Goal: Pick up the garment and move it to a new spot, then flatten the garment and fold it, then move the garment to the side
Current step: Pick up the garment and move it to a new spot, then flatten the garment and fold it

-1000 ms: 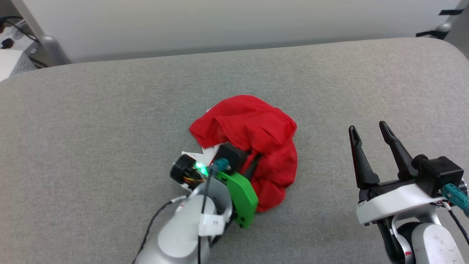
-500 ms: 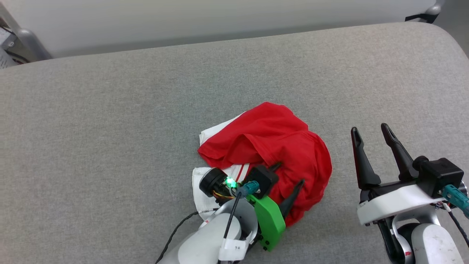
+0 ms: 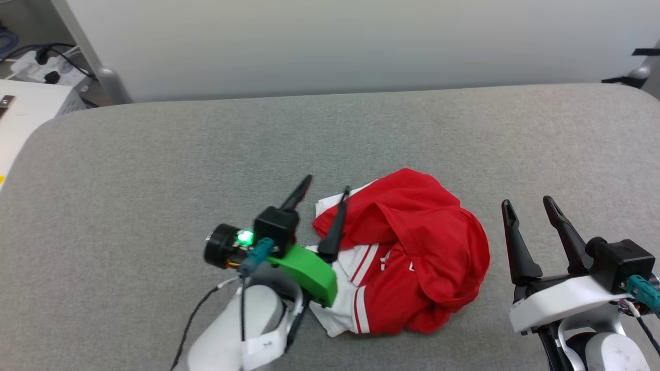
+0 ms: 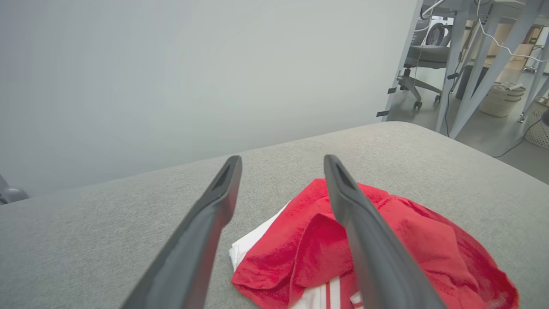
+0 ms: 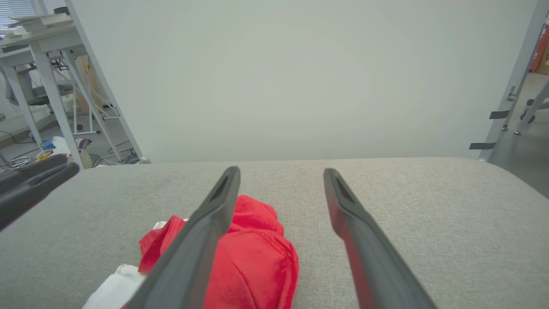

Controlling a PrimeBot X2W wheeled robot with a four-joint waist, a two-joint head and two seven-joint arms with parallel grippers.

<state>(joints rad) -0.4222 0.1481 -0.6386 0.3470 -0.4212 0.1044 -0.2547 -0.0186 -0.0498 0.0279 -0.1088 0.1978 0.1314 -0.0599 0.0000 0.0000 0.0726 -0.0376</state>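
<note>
Since a second ago the left pincer (image 3: pixel 327 184) has been letting go of the jersey (image 3: pixel 428 242). Then it was buried in the red cloth, clenched; now it is standing released, both dark fingers spread and nothing lying between them. The jersey has been spreading too, with white cloth and red stripes now showing along its near left side. The head view itself has been shifting, so I am not reading that as travel across the counter (image 3: pixel 154 170).

The jersey is lying in a crumpled heap on the grey counter, right of the middle in the head view, between the two pincers. Red folds are piling up on its far and right sides. The left pincer is pointing away from the robot and slightly right, its right finger crossing the heap's left edge in the head view; whether it is touching the cloth I cannot tell. In the left wrist view the left pincer (image 4: pixel 282 159) is angling over the counter, with the jersey (image 4: pixel 429 244) lying below and mostly right of it.

The right pincer (image 3: pixel 527 201) is hovering just right of the jersey, released, fingers apart and holding nothing. In the right wrist view the jersey (image 5: pixel 257 257) is lying behind the left finger of the right pincer (image 5: pixel 281 169), and the left pincer's fingers (image 5: pixel 38 182) are poking in at the left edge. A pale panel (image 3: pixel 335 46) is standing behind the counter.
</note>
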